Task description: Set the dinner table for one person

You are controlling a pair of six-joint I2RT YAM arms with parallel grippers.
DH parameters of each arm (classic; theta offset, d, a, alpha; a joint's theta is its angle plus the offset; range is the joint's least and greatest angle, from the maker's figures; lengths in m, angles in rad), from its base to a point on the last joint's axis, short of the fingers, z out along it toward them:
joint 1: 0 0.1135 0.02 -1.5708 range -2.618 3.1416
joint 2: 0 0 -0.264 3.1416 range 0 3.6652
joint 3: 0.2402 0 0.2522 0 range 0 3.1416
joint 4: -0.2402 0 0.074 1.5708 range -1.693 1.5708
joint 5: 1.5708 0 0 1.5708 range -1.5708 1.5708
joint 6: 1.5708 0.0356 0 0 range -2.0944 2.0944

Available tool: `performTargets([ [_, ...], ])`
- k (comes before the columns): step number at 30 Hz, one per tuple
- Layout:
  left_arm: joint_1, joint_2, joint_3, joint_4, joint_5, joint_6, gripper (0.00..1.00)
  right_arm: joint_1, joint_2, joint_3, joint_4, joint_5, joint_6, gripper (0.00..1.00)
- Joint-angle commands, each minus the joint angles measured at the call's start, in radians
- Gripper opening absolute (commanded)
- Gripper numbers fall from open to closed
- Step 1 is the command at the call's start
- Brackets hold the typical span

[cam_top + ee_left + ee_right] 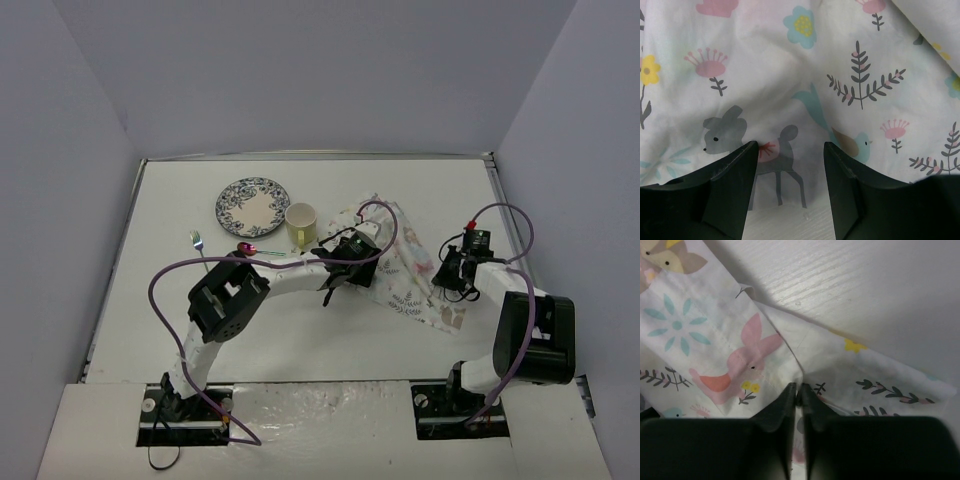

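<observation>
we found the cloth (405, 285) lying rumpled and folded over itself on the right half of the white surface (300, 340). the cup (301, 224) stood just beside its left edge, the plate (252, 207) was beyond the cup, and the fork (198, 243) and spoon (247, 249) lay further left. the right claw (798, 390) was pressed shut on a raised fold at the cloth's near right side, with what looked like only a thin ridge of fabric between its tips. the left claw (790, 147) hung over the cloth's left part, fingers well apart and holding nothing. a strip of bare surface showed below it, so it sat near an edge, but we could not tell whether the tips touched the fabric. we judged the thin pinch to be the main risk, since a firm pull could slide the fold out of the right claw and leave the cloth bunched. if the left claw closed where it was, it might catch only the top layer, or miss the edge, and spreading would then twist the cloth instead of flattening it. the cup was our other worry: it was close to the left wrist and the cloth's edge, and a sideways drag could knock it over.
</observation>
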Motion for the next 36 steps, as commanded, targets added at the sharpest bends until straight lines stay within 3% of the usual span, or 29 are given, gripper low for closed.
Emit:
performTargets([
  [1,0.008,-0.013,-0.015,-0.035,0.0,-0.017,0.51,0.008,-0.017,0.019,-0.001,0.056,0.004,0.0],
  [5,0.008,-0.023,-0.031,-0.038,0.006,-0.017,0.48,0.008,-0.096,0.088,-0.076,0.159,0.006,0.0],
  [10,0.005,-0.057,-0.06,-0.055,0.045,-0.004,0.47,-0.02,-0.174,0.278,-0.145,0.439,-0.026,0.0],
  [15,-0.018,-0.112,-0.079,-0.087,0.167,0.038,0.47,-0.064,-0.115,0.429,-0.146,0.699,-0.016,0.0],
  [19,-0.046,-0.159,-0.09,-0.107,0.256,0.074,0.47,-0.103,-0.032,0.52,-0.147,0.745,-0.005,0.0],
  [24,-0.069,-0.216,-0.104,-0.132,0.312,0.104,0.49,-0.173,0.017,0.536,-0.155,0.71,-0.003,0.01],
  [26,-0.068,-0.233,-0.108,-0.142,0.31,0.106,0.55,-0.173,0.02,0.525,-0.161,0.657,-0.012,0.19],
  [29,-0.067,-0.264,-0.101,-0.172,0.297,0.113,0.58,-0.163,0.003,0.491,-0.161,0.536,-0.024,0.37],
  [32,-0.066,-0.327,-0.104,-0.185,0.274,0.104,0.6,-0.105,-0.033,0.442,-0.124,0.395,-0.075,0.46],
  [36,-0.039,-0.424,-0.116,-0.242,0.176,0.084,0.61,-0.002,-0.032,0.418,-0.062,0.273,-0.137,0.5],
])
